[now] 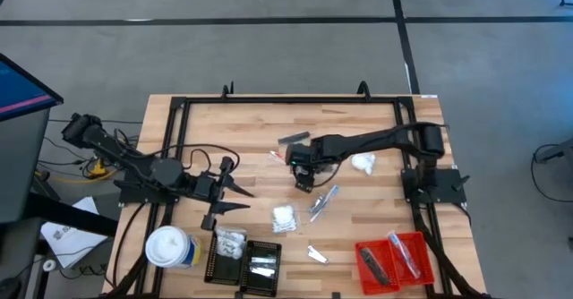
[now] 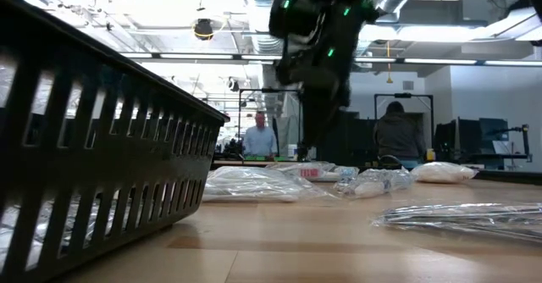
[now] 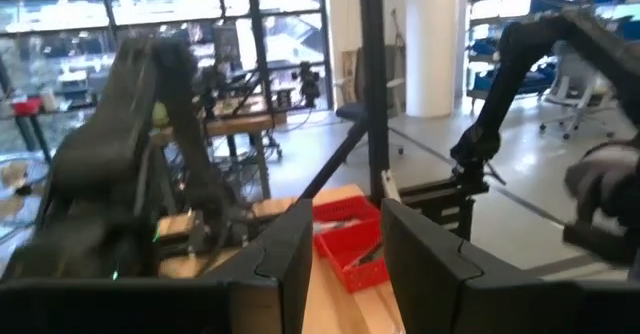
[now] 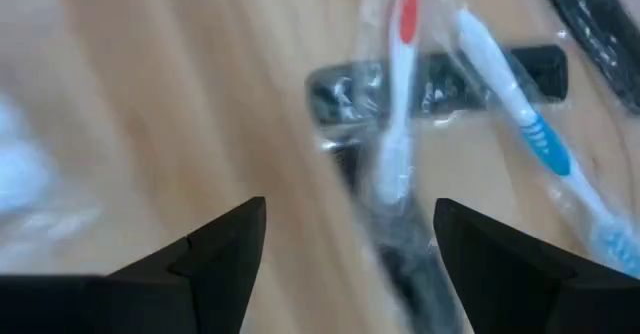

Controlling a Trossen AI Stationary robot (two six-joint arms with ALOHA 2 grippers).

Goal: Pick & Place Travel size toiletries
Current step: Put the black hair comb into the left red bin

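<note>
From above we see the right hand (image 1: 304, 181) over the planked wooden table (image 1: 376, 209), a puffy white packet (image 1: 363, 163) beside it; the left hand (image 1: 240, 197) waits apart. Through the right wrist, spread empty fingers (image 4: 225, 239) frame glossy wrapped sticks, red-white (image 4: 398, 94) and blue (image 4: 520, 114).

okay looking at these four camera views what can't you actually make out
- Black tray contents: low view, hidden behind its ribbed wall.
- Right gripper: high view, covered by its own arm; low view, a blurred dark mass.
- Red tray: left wrist view, partly cut off by the left gripper fingers.
</note>
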